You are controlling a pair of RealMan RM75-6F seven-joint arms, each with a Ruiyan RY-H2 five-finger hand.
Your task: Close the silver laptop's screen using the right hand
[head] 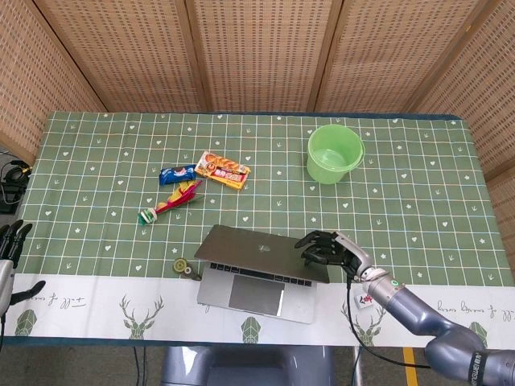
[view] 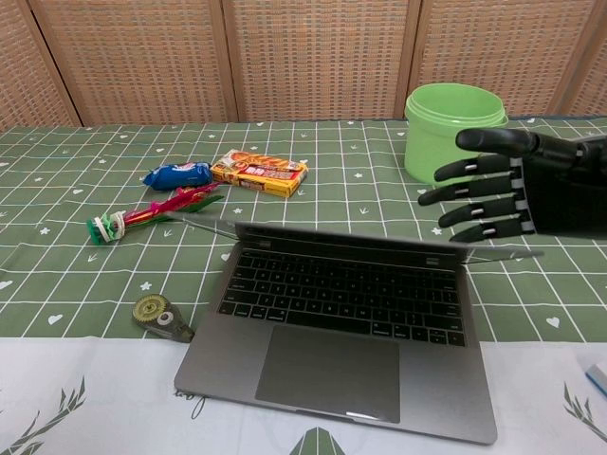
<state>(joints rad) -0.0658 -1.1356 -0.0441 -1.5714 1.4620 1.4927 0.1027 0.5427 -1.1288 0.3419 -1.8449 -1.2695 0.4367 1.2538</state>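
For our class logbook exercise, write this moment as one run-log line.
stage: closing | silver laptop: lid lowered partway, not yet shut | right hand: fingers spread, on lid's right edge | left hand: idle at table's left edge

No wording can be read anywhere. The silver laptop (head: 261, 256) bears a small pale logo mark at the middle of its lid, too small to make out; its key legends (view: 346, 289) are blurred. Behind the laptop, the orange snack box (view: 259, 172) and the blue packet (view: 176, 174) carry print, and the tabletop's white hem (head: 88, 301) nearer than the laptop has cursive script, all illegible.
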